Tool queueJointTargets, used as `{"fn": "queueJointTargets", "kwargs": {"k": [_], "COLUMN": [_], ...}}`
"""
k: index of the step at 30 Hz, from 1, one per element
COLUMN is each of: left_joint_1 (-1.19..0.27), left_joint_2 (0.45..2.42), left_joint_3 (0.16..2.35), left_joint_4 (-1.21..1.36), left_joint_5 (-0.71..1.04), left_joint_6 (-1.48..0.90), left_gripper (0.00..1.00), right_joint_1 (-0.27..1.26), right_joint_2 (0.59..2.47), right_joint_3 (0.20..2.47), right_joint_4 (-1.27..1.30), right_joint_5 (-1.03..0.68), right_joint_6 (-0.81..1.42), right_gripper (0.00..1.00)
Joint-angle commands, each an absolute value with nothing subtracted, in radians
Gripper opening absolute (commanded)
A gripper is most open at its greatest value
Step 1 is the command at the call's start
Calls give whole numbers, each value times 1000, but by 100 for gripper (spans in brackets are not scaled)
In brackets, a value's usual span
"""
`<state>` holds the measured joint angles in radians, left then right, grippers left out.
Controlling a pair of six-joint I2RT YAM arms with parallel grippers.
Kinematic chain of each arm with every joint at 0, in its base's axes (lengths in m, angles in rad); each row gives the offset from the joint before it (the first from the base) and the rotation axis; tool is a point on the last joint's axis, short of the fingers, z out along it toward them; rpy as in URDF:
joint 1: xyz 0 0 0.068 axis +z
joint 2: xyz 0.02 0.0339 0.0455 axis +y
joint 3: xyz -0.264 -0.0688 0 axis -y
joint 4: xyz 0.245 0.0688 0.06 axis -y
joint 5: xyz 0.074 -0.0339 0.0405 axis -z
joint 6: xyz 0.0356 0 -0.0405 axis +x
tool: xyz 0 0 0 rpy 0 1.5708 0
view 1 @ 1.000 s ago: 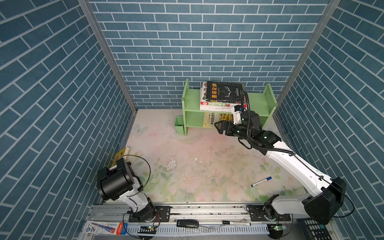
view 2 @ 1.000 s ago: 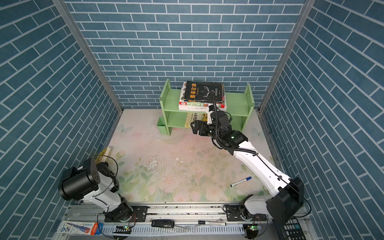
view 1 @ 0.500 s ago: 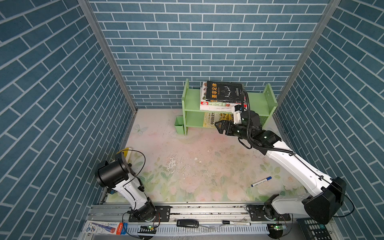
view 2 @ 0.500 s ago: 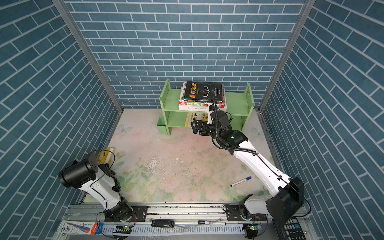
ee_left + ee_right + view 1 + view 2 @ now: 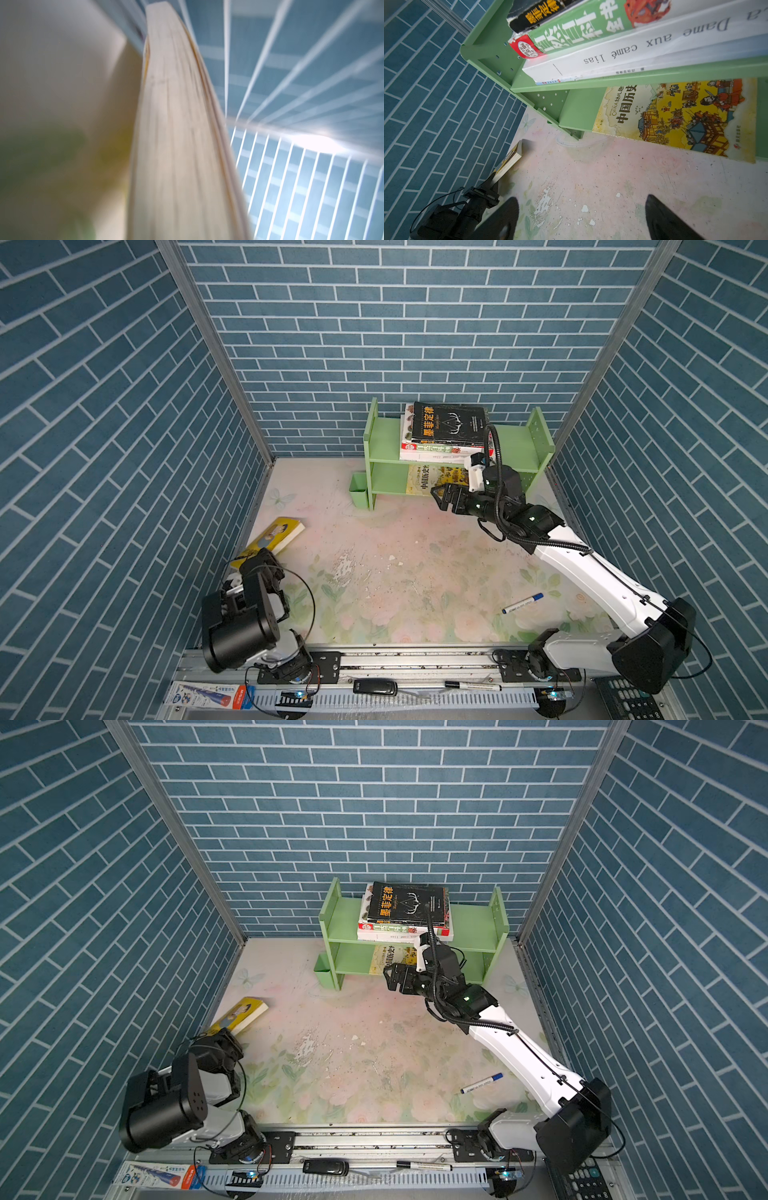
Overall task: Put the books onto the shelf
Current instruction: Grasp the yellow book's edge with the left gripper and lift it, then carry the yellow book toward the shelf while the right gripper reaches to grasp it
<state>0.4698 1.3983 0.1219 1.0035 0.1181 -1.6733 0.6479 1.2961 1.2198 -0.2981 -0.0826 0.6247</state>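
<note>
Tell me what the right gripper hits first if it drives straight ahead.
Probably the shelf's left side panel near its foot; the open right gripper points that way, well above the table. Depth unclear.

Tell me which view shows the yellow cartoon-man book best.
Both top views: the yellow cartoon-man book shows its cover, left gripper on its near end. Left wrist: blurred page edge only. Right wrist: small, edge-on.

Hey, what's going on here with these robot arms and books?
They're shelving books. The left hand grips the near end of the yellow cartoon book by the left wall, the only book not on the shelf. The right hand hangs open before the lower tier, near the yellow illustrated book. A stack of books sits above.
</note>
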Motion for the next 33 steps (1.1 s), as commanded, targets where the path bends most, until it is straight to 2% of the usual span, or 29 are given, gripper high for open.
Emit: {"fn": "queueJointTargets", "kwargs": {"k": [1,6,10,16,18,21,25,29,33], "left_joint_1": [380,273,269,264,259,257,230,134,19], "left_joint_2": [1193,769,583,708,739,798,900,932,985], "left_joint_3": [177,260,333,501,600,758,865,919,947], "left_joint_4": [640,70,-170,-207,-269,-354,-302,-290,-241], "left_joint_5": [244,220,320,658,719,832,1075,1130,1164], "left_joint_6": [-1509,-1374,-1312,-1184,-1092,-931,-878,-820,-824], "left_gripper": [7,13,16,8,8,13,12,12,11], "right_joint_1": [653,653,649,639,618,559,458,438,437], "right_joint_2": [1264,1245,1230,1258,1273,1307,1383,1426,1406], "right_joint_3": [1199,1139,1076,1064,1063,1060,1036,978,934], "right_joint_4": [-276,-253,-213,-173,-140,-94,9,197,265], "right_joint_5": [-83,-117,-134,-267,-383,-582,-830,-979,-1000], "right_joint_6": [644,661,682,668,650,654,755,827,822], "right_gripper": [95,95,96,98,98,98,99,99,99]}}
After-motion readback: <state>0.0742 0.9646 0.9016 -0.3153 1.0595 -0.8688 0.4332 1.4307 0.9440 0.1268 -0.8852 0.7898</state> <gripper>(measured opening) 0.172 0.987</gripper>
